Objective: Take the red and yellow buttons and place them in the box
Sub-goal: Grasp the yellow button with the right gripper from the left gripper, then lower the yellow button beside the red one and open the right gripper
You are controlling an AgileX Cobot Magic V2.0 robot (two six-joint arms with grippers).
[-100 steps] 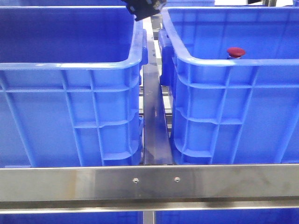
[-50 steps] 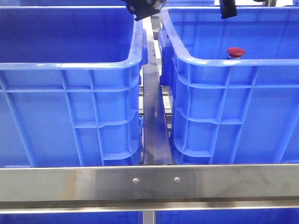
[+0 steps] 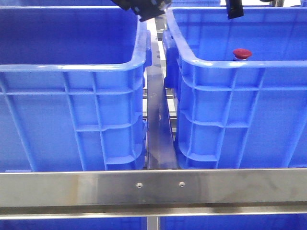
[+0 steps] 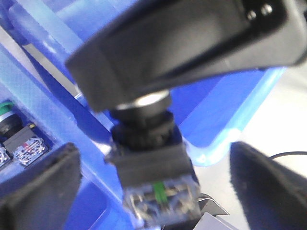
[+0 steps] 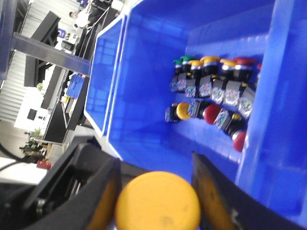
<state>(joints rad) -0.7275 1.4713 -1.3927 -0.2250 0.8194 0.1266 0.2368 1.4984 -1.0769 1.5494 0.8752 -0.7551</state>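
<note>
Since the earlier frames the left claw has shifted slightly above the right box, open, while the right claw grips the yellow button over the left box.

Stainless steel frame with a bolted crossbar at six o'clock and a central rail running toward twelve, left blue crate at nine o'clock, right blue crate at three, rail between them.
</note>
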